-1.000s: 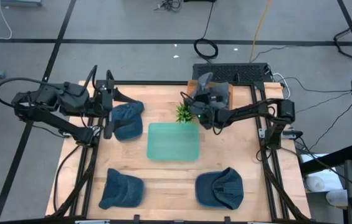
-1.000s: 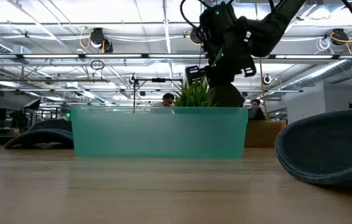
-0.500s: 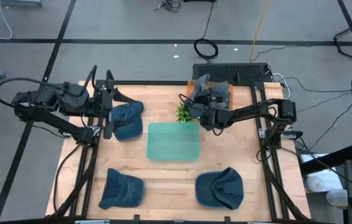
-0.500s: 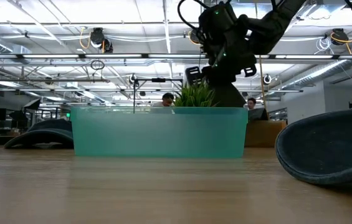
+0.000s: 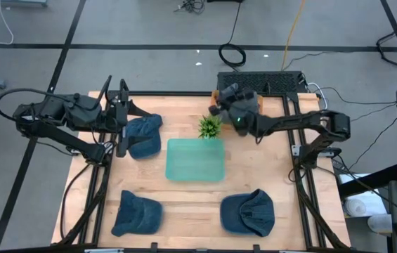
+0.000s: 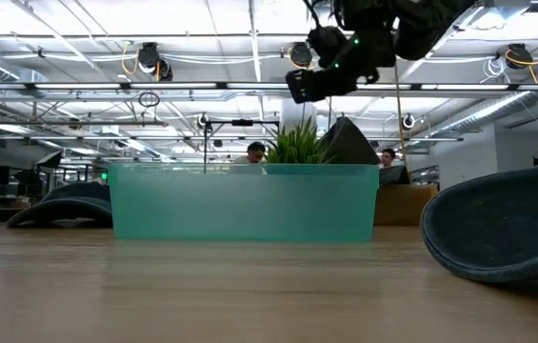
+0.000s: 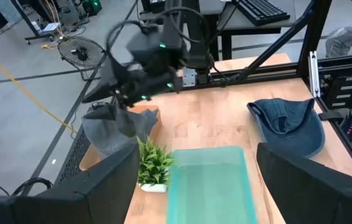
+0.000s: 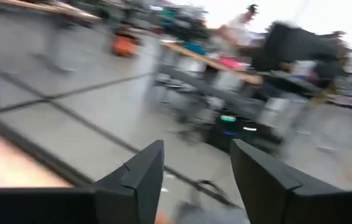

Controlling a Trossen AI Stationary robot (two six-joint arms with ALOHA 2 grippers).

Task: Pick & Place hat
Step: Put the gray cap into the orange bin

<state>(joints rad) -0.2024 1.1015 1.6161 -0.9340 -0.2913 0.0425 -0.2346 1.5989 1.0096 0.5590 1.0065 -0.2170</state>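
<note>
A grey hat (image 7: 109, 129) lies on a wooden block (image 7: 149, 117) at the table's far edge, behind a small green plant (image 5: 210, 126). In the low view its peak (image 6: 348, 143) rises behind the teal tray (image 5: 195, 160). My right gripper (image 7: 108, 94) hovers open just above this hat, touching nothing; it also shows high in the low view (image 6: 307, 84). My left gripper (image 5: 122, 119) waits open at the table's left, beside a blue hat (image 5: 144, 135). Two more blue hats (image 5: 137, 213) (image 5: 249, 212) lie near the front edge.
The teal tray sits in the table's middle with the plant at its far rim. A keyboard (image 5: 261, 81) lies beyond the right edge. Bare wood shows between the tray and the two front hats. People sit in the room behind the table.
My right gripper has let go of the grey hat, risen and drawn back toward the table's far edge, rolling its wrist as it went. The grey hat stays on the block, its peak now standing free below the gripper.
</note>
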